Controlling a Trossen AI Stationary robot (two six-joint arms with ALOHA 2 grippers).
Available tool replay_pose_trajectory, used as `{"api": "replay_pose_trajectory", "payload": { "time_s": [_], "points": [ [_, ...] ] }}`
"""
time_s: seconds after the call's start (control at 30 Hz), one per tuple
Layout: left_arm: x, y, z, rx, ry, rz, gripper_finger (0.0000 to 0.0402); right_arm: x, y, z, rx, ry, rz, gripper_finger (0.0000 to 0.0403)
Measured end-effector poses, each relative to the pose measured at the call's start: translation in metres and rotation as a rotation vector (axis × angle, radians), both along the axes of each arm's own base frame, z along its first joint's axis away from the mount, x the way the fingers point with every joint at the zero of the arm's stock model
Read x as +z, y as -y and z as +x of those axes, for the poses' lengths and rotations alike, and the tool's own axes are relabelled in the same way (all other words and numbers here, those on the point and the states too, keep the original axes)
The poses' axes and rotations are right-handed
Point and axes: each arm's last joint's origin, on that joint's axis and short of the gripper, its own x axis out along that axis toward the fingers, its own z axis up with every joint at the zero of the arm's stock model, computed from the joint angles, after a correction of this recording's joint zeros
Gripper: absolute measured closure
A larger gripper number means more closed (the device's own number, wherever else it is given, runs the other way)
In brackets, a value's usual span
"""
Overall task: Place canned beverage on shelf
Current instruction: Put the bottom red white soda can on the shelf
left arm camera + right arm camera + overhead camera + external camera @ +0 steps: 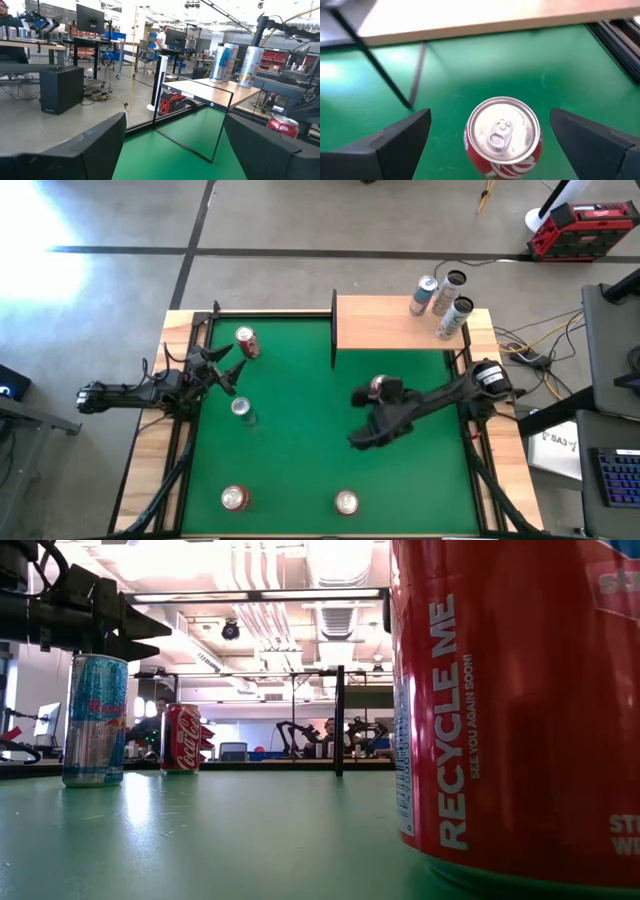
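A: Right hand [372, 392], item one: we log it spread wide over the middle of the green surface [300, 450], one dark finger [395, 142] on each side of an upright red can [503, 136] and neither touching it. We see the can's silver top and pull tab from above, between the fingers.

B: And the shelf [395, 322]?

A: We enter it at the far right corner of the surface: a light-wood board with thin black edge posts. Three tall slim cans stand on it near its right end: a blue-and-silver can [423, 296], a can with a dark open top [451, 288] and a white can [453, 317], close together. The red can under the right hand stands on the green, near the shelf's front edge but apart from it.

B: Left hand [222, 367]?

A: We log it at the left edge of the surface, partly spread and holding nothing, pointing toward the shelf.

B: Other stock on the green?

A: We count a second red can [246, 342] near the far left corner, a slim blue-and-silver can [243, 411] just in front of the left hand, and two more red cans at the near edge, one left [234, 498] and one centre [346, 502].
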Motion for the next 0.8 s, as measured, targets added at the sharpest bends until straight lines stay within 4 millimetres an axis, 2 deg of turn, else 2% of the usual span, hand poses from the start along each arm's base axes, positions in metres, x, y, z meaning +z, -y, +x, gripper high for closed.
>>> {"api": "replay_pose_trajectory", "payload": {
  "time_s": [0.13, 0.27, 0.47, 0.8],
  "points": [
    [0.0, 0.0, 0.0, 0.0, 0.0, 0.0, 0.0078, -0.015, -0.016, -0.016, 0.074, 0.045, -0.113, 0.0003],
    [0.0, 0.0, 0.0, 0.0, 0.0, 0.0, 0.0078, -0.03, -0.023, -0.028, 0.105, 0.066, -0.147, 0.0003],
    [0.0, 0.0, 0.0, 0.0, 0.0, 0.0, 0.0078, -0.051, -0.024, -0.032, 0.144, 0.088, -0.136, 0.0003],
    [0.0, 0.0, 0.0, 0.0, 0.0, 0.0, 0.0078, -0.073, -0.02, -0.039, 0.192, 0.053, -0.161, 0.0003]
  ]
}}
